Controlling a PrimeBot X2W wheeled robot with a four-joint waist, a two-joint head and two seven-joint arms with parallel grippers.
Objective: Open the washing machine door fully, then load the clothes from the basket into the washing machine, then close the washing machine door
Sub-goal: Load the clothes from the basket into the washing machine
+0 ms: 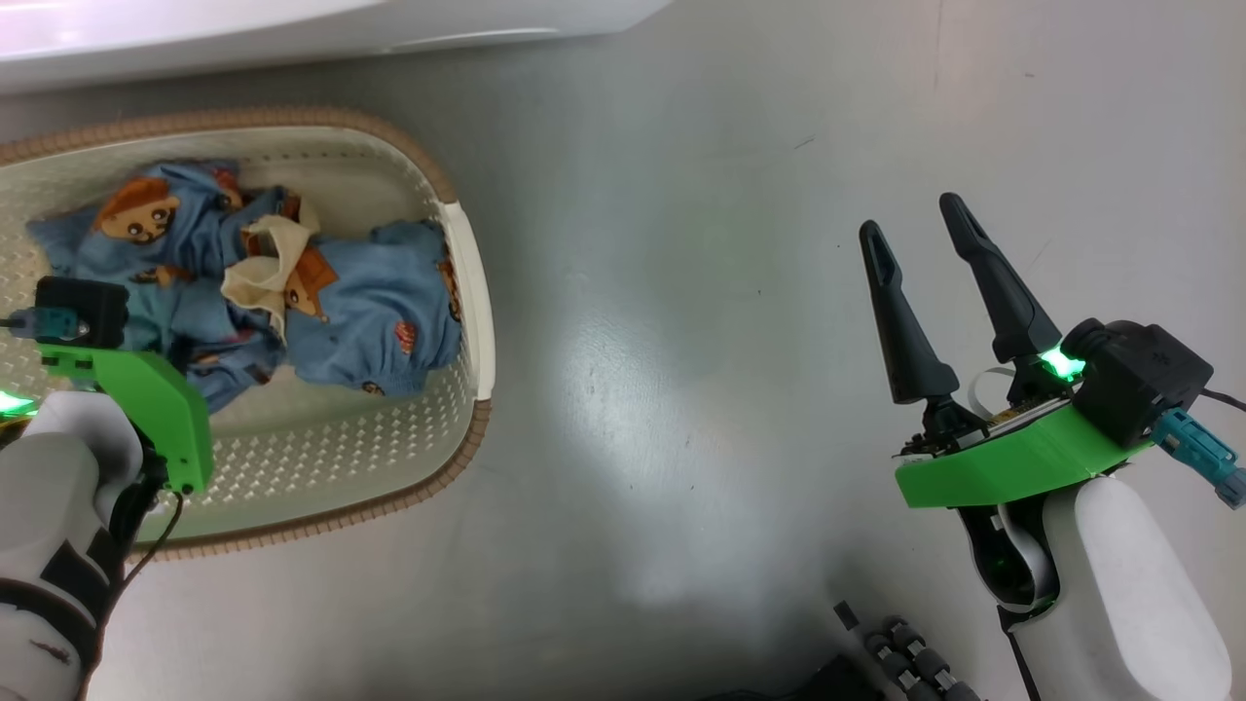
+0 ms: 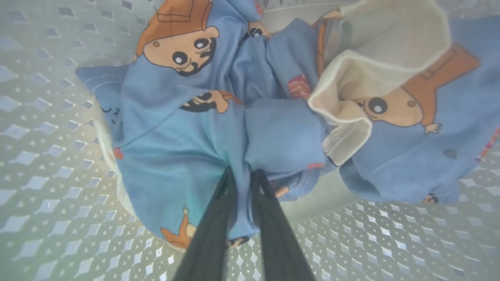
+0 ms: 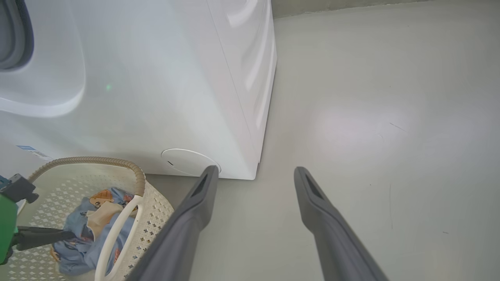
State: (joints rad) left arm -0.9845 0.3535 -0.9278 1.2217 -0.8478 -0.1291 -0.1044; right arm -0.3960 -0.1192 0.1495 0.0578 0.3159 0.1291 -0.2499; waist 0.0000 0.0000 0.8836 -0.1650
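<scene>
The cream basket point(image 1: 292, 119) stands on the floor at the left, against the white washing machine point(image 1: 292, 29). Blue clothes point(image 1: 370, 312) with orange cartoon faces and a cream lining lie bunched in it. My left gripper point(image 2: 244, 173) reaches down into the basket, its two fingers drawn together with a fold of the blue clothes point(image 2: 175, 136) pinched between them. In the head view the green wrist bracket point(image 1: 146, 389) hides those fingers. My right gripper point(image 1: 910, 216) hangs open above bare floor to the right, holding nothing. The washing machine door is only partly in view.
In the right wrist view the washing machine point(image 3: 156, 97) shows its grey gasket edge point(image 3: 11, 39) and round service flap point(image 3: 189, 162), with the basket point(image 3: 138, 175) right in front of it. Grey floor point(image 1: 681, 389) spreads between basket and right arm. A dark ridged part point(image 1: 905, 652) sits at the bottom.
</scene>
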